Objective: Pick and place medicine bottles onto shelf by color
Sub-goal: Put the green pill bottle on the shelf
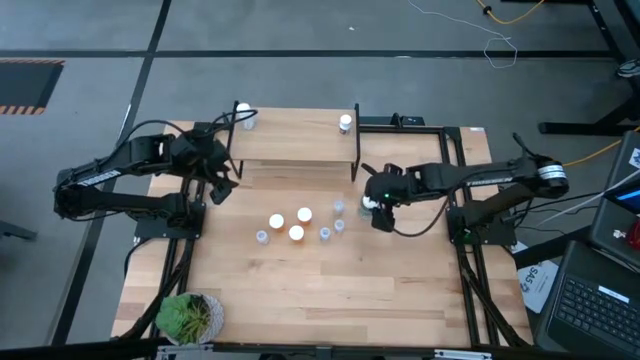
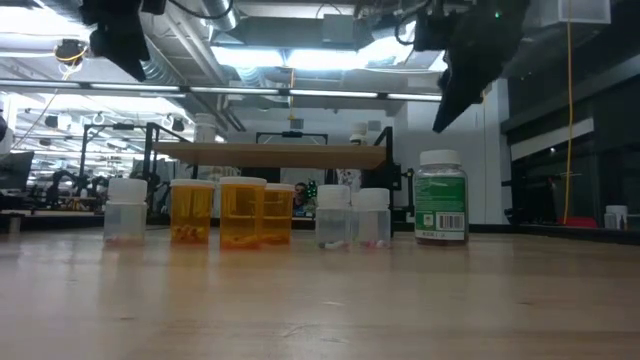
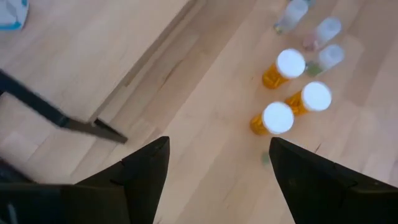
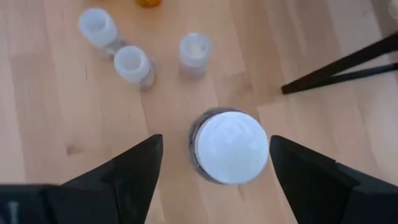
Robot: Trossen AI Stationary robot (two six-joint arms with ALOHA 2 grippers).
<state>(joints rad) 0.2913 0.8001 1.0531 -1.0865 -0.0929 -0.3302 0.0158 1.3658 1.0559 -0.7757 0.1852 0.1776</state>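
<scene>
Three orange bottles with white caps (image 1: pixel 292 222) stand on their bases in a cluster on the table, in front of the shelf (image 1: pixel 295 142). Several tiny clear bottles (image 1: pixel 332 229) stand around them. Two small bottles (image 1: pixel 247 118) (image 1: pixel 345 123) stand on the shelf's far corners. The larger greenish bottle with a white cap (image 4: pixel 231 146) (image 2: pixel 441 197) stands upright to the right of the cluster. My right gripper (image 4: pixel 214 138) (image 2: pixel 455 100) is open and hangs above it, a finger on either side of the cap, apart from it. My left gripper (image 3: pixel 217 146) (image 1: pixel 222 190) is open and empty, above the table left of the orange bottles.
A green potted plant (image 1: pixel 190 315) stands at the table's near left corner. The shelf's thin black legs (image 4: pixel 339 68) (image 3: pixel 59 115) stand close to both grippers. Bare wood (image 1: pixel 340 290) lies between the bottles and the near edge.
</scene>
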